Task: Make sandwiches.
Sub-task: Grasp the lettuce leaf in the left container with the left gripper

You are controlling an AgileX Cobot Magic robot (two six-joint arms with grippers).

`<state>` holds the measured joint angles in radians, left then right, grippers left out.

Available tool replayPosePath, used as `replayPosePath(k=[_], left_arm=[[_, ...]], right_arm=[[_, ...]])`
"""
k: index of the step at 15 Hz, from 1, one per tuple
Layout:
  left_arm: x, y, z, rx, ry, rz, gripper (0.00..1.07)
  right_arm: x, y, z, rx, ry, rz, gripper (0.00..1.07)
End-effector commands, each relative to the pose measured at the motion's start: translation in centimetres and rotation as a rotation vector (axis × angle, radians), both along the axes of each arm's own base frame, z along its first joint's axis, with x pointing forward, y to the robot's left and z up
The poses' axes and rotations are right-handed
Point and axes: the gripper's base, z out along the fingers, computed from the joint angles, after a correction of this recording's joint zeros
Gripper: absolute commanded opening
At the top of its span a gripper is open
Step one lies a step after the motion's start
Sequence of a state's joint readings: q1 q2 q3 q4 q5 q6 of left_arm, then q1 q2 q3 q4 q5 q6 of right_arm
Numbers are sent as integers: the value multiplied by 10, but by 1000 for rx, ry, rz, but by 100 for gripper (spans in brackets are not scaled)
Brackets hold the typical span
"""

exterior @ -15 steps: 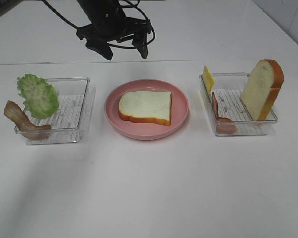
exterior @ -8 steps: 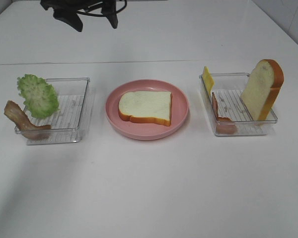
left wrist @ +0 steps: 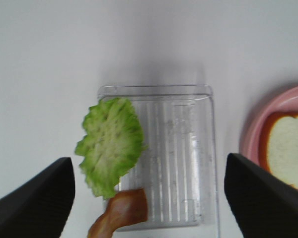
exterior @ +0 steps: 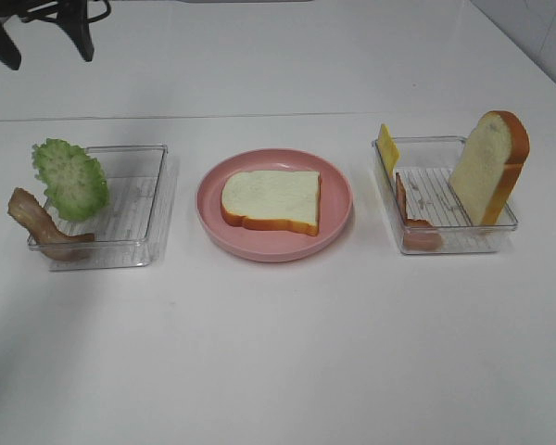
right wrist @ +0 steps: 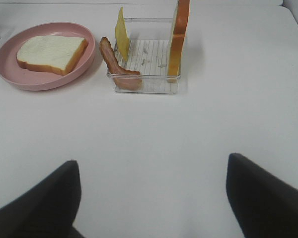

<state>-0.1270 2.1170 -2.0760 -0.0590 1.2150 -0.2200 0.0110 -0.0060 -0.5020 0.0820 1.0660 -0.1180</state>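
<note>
One white bread slice (exterior: pixel 271 200) lies flat on the round pink plate (exterior: pixel 213 222) in the middle; nothing is on it. Green lettuce (exterior: pixel 70 178) and a brown bacon strip (exterior: pixel 42 225) lean on the left clear tray (exterior: pixel 153 153). A second bread slice (exterior: pixel 489 167) stands upright in the right clear tray (exterior: pixel 445 243), with a yellow cheese slice (exterior: pixel 387 148) and a bacon strip (exterior: pixel 412 222). My left gripper (exterior: pixel 44 42) is open and empty, high at the back left, over the lettuce (left wrist: pixel 111 144) and left tray (left wrist: pixel 188 148). My right gripper (right wrist: pixel 154 203) is open and empty, well in front of the right tray (right wrist: pixel 144 82).
The table is white, with a seam line (exterior: pixel 278 116) running across behind the trays. The right wrist view also shows the plate (right wrist: pixel 87 57) with its bread slice (right wrist: pixel 49 53), the cheese (right wrist: pixel 121 34) and the bacon (right wrist: pixel 114 62).
My left gripper has moved left along the back of the table, from behind the plate to the far left corner. The food, plate and trays have not moved.
</note>
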Motion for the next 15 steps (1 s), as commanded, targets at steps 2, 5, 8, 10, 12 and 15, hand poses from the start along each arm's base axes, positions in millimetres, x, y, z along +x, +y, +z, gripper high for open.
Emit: replayPosePath(k=[2, 5, 8, 10, 12, 15], left_arm=[[-7, 24, -29, 37, 160, 35, 74], [3, 25, -63, 53, 221, 13, 74], [14, 24, -110, 63, 296, 4, 74], [19, 24, -127, 64, 292, -2, 74], [22, 23, -132, 63, 274, 0, 74], [24, 23, -132, 61, 255, 1, 72]], right_arm=[[-1, 0, 0, 0, -21, -2, 76], [-1, 0, 0, 0, -21, -2, 76], [-1, 0, 0, 0, -21, -2, 76], [-1, 0, 0, 0, -21, -2, 76], [-1, 0, 0, 0, -21, -2, 76], [-1, 0, 0, 0, -21, -2, 76]])
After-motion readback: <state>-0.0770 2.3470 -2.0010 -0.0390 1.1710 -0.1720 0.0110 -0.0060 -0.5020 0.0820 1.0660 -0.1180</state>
